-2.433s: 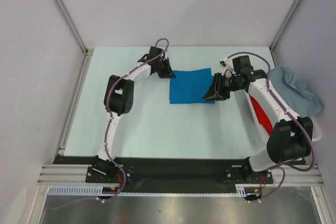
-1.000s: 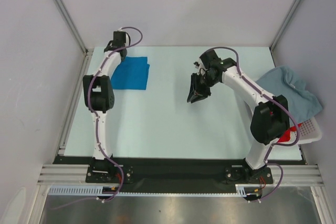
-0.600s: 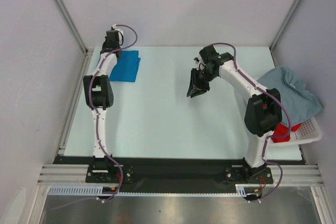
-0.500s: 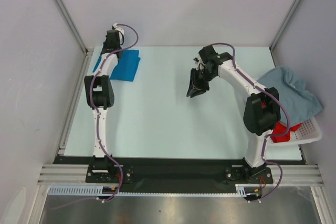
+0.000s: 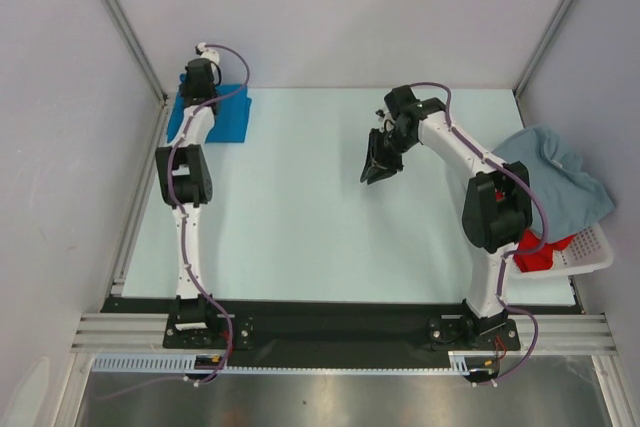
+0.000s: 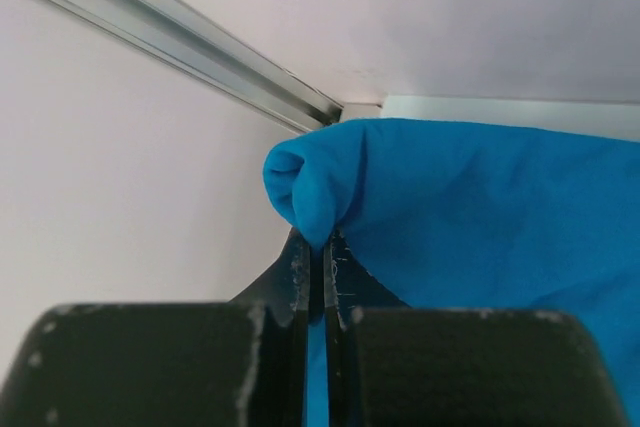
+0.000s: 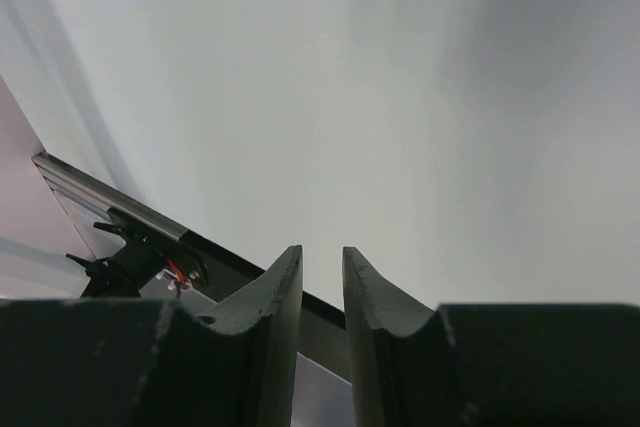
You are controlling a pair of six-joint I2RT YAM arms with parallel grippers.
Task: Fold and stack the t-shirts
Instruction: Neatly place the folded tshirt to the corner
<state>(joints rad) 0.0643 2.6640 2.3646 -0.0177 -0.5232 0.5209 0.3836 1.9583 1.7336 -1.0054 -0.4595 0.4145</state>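
The bright blue t-shirt [image 5: 228, 118] lies folded in the table's far left corner. My left gripper [image 5: 196, 102] is shut on a bunched fold of it; in the left wrist view the jaws [image 6: 320, 245] pinch the blue cloth [image 6: 480, 207] against the wall corner. My right gripper [image 5: 378, 169] hovers over the middle right of the table, empty, its jaws [image 7: 322, 252] a narrow gap apart. The pale grey-blue t-shirt [image 5: 560, 172] is draped over the basket at the right. The red t-shirt [image 5: 535, 252] lies in the basket, mostly hidden.
The white slatted basket [image 5: 592, 247] stands at the table's right edge. Metal frame posts and walls close in the far left corner [image 6: 190, 42] beside the left gripper. The black base rail [image 5: 330, 322] runs along the near edge.
My left gripper has dragged the blue t-shirt from the table's middle to the far left corner. My right gripper shifted slightly left over the middle.
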